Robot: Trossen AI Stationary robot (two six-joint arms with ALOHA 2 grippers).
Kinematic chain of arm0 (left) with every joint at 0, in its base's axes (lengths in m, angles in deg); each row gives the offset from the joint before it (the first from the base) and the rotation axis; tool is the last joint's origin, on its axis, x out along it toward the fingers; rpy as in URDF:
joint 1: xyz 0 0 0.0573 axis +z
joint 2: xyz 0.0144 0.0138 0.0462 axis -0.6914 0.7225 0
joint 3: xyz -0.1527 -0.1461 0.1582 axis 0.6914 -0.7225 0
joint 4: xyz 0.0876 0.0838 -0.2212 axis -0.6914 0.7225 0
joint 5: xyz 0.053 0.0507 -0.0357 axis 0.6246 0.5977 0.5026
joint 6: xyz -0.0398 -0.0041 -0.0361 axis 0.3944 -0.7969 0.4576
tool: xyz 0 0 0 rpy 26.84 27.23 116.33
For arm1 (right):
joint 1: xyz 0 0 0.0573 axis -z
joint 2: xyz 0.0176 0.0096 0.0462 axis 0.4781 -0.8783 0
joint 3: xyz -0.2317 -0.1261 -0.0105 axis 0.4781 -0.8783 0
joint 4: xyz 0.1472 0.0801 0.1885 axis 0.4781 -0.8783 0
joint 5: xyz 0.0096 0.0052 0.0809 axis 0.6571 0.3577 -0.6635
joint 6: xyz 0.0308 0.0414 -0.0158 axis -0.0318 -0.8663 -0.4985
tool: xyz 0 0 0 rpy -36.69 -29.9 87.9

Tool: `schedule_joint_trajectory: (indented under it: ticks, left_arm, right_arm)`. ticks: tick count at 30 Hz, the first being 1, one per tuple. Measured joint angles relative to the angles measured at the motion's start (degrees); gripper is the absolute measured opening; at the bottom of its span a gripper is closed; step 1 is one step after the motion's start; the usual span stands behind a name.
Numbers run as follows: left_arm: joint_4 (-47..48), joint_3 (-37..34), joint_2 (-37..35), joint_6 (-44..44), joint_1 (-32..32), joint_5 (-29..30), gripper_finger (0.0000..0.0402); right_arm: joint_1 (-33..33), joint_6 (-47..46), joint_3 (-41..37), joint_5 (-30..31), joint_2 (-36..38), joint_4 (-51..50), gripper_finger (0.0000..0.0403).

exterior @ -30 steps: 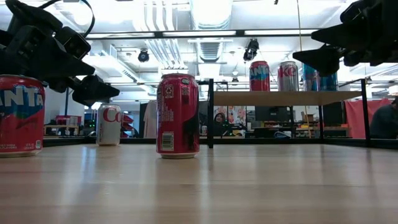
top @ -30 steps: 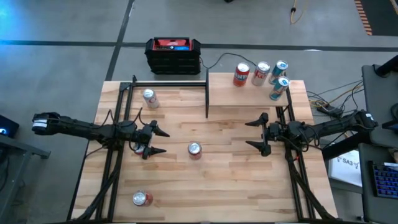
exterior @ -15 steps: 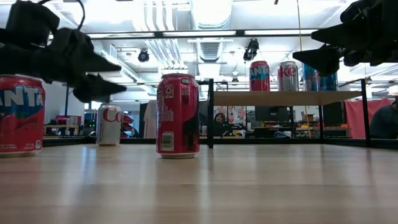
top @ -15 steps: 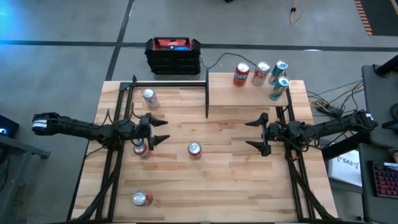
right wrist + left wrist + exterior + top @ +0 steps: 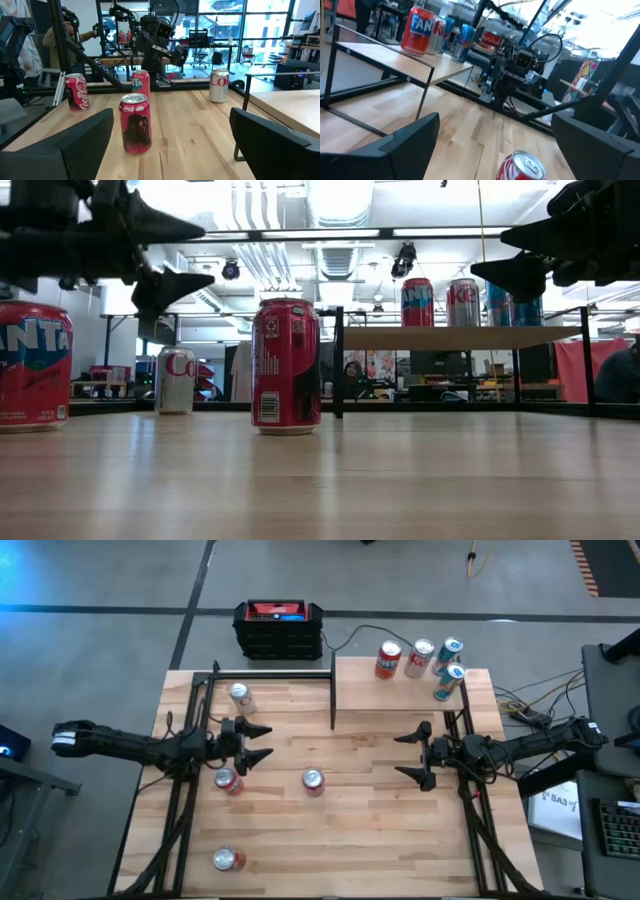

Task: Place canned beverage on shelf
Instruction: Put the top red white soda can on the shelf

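The wooden tabletop (image 5: 380,840) is filling most of the high view, with black rails running along both of its sides. At its far right corner the shelf (image 5: 390,695) is standing as a pale board on thin black posts, and 4 cans are sitting on it: an orange Fanta can (image 5: 388,659), a silver can (image 5: 421,657) just beside it, and 2 blue cans (image 5: 449,668) at the right end. Behind the table, on the floor, a black-and-red box (image 5: 279,628) is resting.

The left arm is reaching in from the left edge, and the left gripper (image 5: 262,743) is hovering above the left half of the table with its fingers spread apart, gripping nothing. A red can (image 5: 228,781) is standing just in front of that gripper (toward the near edge, not between the fingers). The right arm is coming in from the right, and the right gripper (image 5: 409,753) is hanging over the right half, below the shelf in the high view, its fingers wide apart and empty.

4 cans are standing on the tabletop itself. A dark red can (image 5: 313,780) is sitting near the middle, between the 2 grippers. A silver can (image 5: 240,697) is standing near the far left corner, and another red can (image 5: 228,859) is standing close to the near left edge.
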Motion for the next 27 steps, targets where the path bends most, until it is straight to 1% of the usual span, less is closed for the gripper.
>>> schedule_joint_trajectory:
  ticks: [3,6,8,11,16,21,24,27]
  left_arm:
    - [7.84,4.7,0.03,-0.14,0.0,-1.05,0.0368]
    - [19.89,10.44,0.73,-1.81,-0.01,-2.81,0.0368]
    - [26.98,14.37,1.72,-2.62,-0.02,-2.97,0.0368]
    - [34.25,20.59,3.98,-0.94,-0.01,-2.69,0.0368]
    - [44.88,30.12,9.86,0.81,0.05,-2.37,0.0369]
    - [57.34,40.41,17.4,7.47,0.09,2.06,0.0369]
    - [66.43,47.08,22.34,10.27,0.07,2.1,0.0368]
    - [75.28,53.47,27.92,10.64,-0.02,0.08,0.0369]
  right_arm:
    - [0.0,0.0,0.0,0.0,0.0,0.0,0.0383]
    - [0.0,0.0,0.0,0.0,0.0,0.01,0.0383]
    - [-0.01,0.0,0.0,0.0,0.0,0.0,0.0383]
    - [0.0,0.0,0.0,0.0,0.0,0.0,0.0383]
    - [-0.01,0.0,0.0,0.0,0.0,0.0,0.0383]
    - [0.0,0.0,0.0,0.0,0.0,0.0,0.0383]
    - [0.0,0.0,0.0,0.0,0.0,0.0,0.0383]
    - [0.0,0.0,0.0,0.02,0.0,0.02,0.0383]
